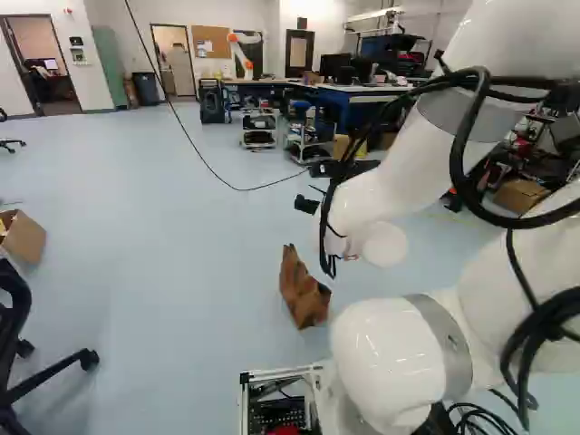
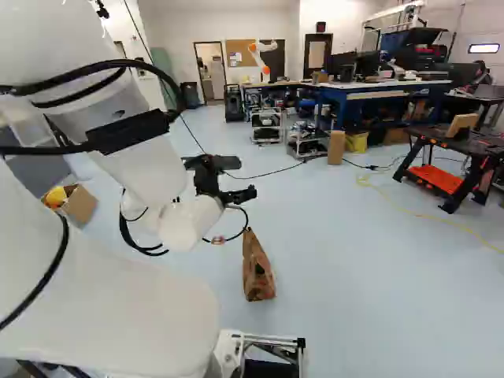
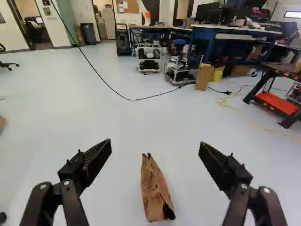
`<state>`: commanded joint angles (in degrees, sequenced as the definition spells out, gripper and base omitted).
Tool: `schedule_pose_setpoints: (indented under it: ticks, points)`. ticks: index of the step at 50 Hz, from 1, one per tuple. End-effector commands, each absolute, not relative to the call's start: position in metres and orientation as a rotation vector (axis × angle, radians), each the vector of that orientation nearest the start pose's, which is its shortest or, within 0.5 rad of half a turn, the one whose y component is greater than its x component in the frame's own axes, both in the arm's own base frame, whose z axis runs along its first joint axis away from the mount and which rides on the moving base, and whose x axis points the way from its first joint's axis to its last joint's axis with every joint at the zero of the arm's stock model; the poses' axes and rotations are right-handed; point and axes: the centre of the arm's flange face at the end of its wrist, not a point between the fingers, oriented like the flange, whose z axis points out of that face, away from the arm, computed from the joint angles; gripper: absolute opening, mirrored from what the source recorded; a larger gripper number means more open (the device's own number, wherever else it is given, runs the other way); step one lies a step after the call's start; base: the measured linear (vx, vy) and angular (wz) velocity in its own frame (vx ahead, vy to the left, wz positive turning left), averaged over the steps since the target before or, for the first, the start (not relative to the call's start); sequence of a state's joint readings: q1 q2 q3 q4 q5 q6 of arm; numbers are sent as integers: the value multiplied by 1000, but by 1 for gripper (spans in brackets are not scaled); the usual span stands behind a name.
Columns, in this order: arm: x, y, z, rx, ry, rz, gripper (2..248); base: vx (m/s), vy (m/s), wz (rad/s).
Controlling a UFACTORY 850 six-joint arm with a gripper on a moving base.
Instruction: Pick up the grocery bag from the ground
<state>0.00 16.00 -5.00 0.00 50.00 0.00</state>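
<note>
In the right base view my gripper (image 2: 246, 177) hangs in the air past the white arm, its fingers spread. The brown paper grocery bag (image 2: 256, 272) stands on the floor, farther from the base and lower than the gripper. The left base view shows the bag (image 1: 303, 294) beside the arm, its narrow crumpled top pointing up. In the wrist view the gripper (image 3: 155, 145) is wide open, nothing held; the bag (image 3: 155, 195) appears below, in the gap between the fingers, apart from both.
A dark cable (image 3: 128, 99) crosses the floor farther ahead. Carts (image 2: 268, 126), a blue workbench (image 2: 362, 94) and a black stand with an orange shelf (image 2: 437, 179) are beyond. A cardboard box (image 1: 23, 237) and chair (image 1: 36, 362) are left; another robot (image 1: 243, 54) is far back.
</note>
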Motion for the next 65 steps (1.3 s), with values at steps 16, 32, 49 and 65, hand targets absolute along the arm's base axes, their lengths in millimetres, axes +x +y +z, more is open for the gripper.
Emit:
schedule_pose_setpoints:
  ticks: [16,32,49,65]
  points:
    - [270,0,366,-2558,0,-1824,247,0,0,0]
    - [277,0,366,-2563,0,-1817,247,0,0,0]
    - [317,0,366,-2620,0,-1734,247,0,0,0]
    - [371,0,343,-2743,0,-1531,247,0,0,0]
